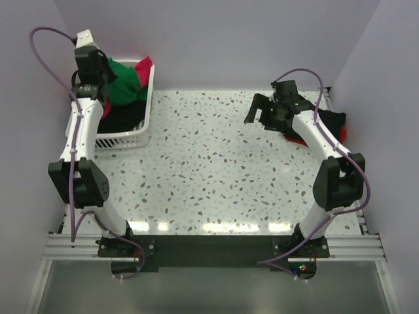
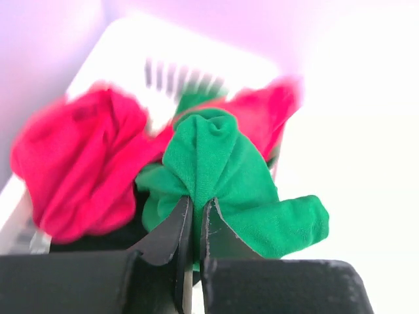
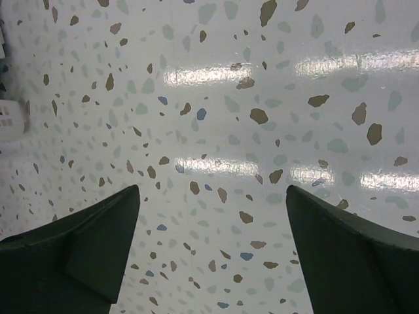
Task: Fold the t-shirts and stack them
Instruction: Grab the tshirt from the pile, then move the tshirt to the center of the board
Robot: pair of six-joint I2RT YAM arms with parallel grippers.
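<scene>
1. Top external view, counted: two arms, one basket, one counter [image 1: 209, 163], and two lots of cloth.
2. The left arm [image 1: 82, 131] reaches to the upper left of the frame, its head over the basket. The right arm [image 1: 321, 140] bends toward the upper right.
3. The white slatted basket [image 1: 124, 139] stands on the counter's far left corner, at the upper left of the frame.
4. In the basket, one green shirt [image 1: 124, 78] lies on top. Red lumps [image 1: 145, 65] show beside it and black cloth [image 1: 121, 121] below it.
5. In the left wrist view, the left jaws are together at lower centre, clamped on a fold of the green shirt. The cloth bunches up above their tips, and one lobe of it sticks out toward the lower right.
6. That view shows two red lumps, a large one at the left and a smaller one at the upper right. I cannot tell whether they are one shirt or two.
7. In the right wrist view, the right jaws stand wide apart at the lower corners. They hold nothing, and only speckled counter shows between them.
8. A second heap [image 1: 332, 121] lies at the right edge of the top view, partly under the right arm. It is black with red at its edges, and the number of shirts in it cannot be told.
</scene>
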